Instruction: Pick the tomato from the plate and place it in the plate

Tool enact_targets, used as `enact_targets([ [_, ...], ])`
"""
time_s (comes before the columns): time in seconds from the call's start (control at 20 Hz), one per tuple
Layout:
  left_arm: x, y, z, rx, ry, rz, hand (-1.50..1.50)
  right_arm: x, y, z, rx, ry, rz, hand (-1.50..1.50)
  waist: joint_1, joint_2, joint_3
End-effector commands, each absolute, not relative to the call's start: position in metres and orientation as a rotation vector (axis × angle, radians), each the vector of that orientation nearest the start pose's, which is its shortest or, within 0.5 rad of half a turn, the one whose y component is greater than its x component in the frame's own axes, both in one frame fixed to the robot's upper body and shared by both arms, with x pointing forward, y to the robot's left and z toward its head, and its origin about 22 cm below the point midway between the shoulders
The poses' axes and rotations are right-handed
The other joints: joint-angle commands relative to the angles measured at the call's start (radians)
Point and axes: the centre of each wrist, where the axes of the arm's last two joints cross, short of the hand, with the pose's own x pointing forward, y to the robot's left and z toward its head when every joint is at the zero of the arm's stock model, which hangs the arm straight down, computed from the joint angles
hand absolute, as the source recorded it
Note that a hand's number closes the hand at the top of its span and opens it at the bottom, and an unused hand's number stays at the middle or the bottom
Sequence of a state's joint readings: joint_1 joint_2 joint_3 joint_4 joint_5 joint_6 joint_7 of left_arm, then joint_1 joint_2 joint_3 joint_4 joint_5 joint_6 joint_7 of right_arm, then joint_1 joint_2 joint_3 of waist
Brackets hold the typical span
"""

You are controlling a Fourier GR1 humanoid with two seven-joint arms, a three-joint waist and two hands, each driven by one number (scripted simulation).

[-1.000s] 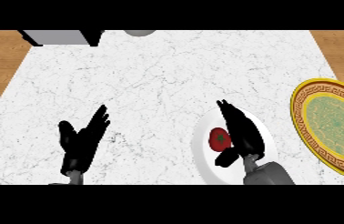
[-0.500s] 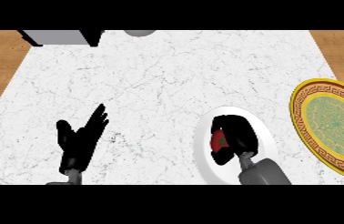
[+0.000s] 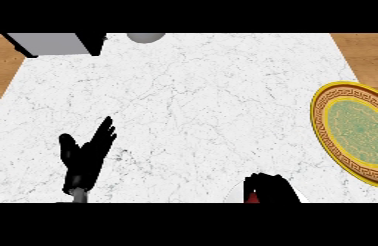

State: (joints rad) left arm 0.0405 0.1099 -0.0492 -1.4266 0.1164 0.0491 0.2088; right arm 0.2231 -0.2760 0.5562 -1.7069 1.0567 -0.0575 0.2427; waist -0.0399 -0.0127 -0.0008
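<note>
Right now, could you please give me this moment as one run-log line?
right hand: over tomato, grasp unclear | white plate: bottom edge | gold plate: right, waiting | left hand: open, resting

white marble counter [image 3: 192, 100] | grey box [image 3: 53, 43] top-left edge | grey round object [image 3: 146, 37] top edge

Marble counter [image 3: 192, 100] open across the middle. Grey box [image 3: 55, 42] and what looks like a grey round object [image 3: 146, 37] crowd the far edge; gold-rimmed plate [image 3: 347, 130] occupies the right edge.

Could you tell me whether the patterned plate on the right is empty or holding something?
Empty: the yellow-rimmed plate shows only its green centre, nothing on it.
</note>
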Motion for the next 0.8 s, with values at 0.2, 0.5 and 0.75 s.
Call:
enact_targets([
  [0.2, 0.218, 0.255, -0.044, 0.05, -1.166, 0.049, 0.0, 0.078, -0.2, 0.042, -0.773, -1.725, 0.958, 1.5, -0.02, -0.003, 0.001],
  [0.5, 0.216, 0.245, -0.039, 0.03, -1.183, 0.028, 0.0, 0.047, -0.222, 0.061, -0.849, -1.758, 0.622, 1.5, 0.006, 0.003, 0.002],
  [0.75, 0.229, 0.248, -0.039, 0.012, -1.184, 0.021, 0.0, 0.059, -0.257, 0.073, -0.838, -1.729, 0.392, 1.5, 0.019, 0.009, 0.003],
])
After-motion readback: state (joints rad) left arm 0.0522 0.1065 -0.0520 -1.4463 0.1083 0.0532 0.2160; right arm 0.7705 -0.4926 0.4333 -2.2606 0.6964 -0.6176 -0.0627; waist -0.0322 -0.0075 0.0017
